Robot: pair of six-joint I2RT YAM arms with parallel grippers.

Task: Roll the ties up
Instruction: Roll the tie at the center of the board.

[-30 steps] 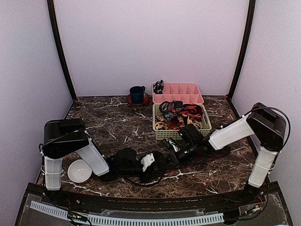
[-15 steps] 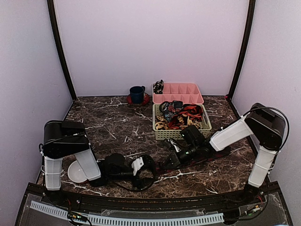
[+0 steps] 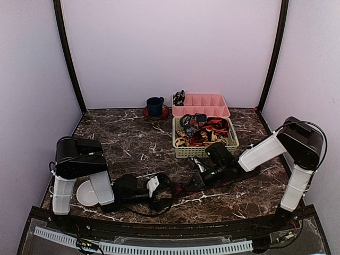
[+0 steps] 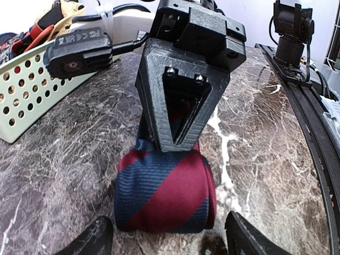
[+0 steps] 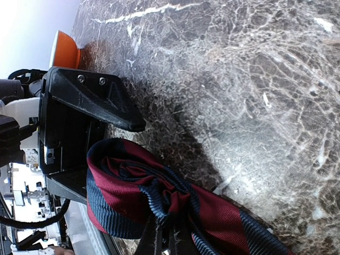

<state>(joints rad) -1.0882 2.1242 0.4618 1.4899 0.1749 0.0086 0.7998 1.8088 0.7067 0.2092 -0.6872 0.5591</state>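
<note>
A navy tie with red diagonal stripes (image 4: 162,194) lies on the marble table as a small coil, and its loose tail trails right under the right arm (image 3: 249,172). My right gripper (image 5: 170,228) is shut on the tie just right of the coil, reaching in from the right. Just in front of the coil, my left gripper (image 4: 167,239) stands open, a fingertip on either side and neither touching it. From above, the left gripper (image 3: 158,186) and right gripper (image 3: 194,180) face each other with the coil (image 3: 178,187) between them.
An olive basket (image 3: 204,151) holding several tangled ties stands behind the right gripper. Behind it is a pink divided tray (image 3: 212,101), with a blue cup (image 3: 155,106) on a red coaster to its left. A white bowl (image 3: 87,194) sits by the left arm's base.
My left gripper opened, let go of the coil and drew back to the left. The right gripper stayed shut on the tie, shifting only slightly.
</note>
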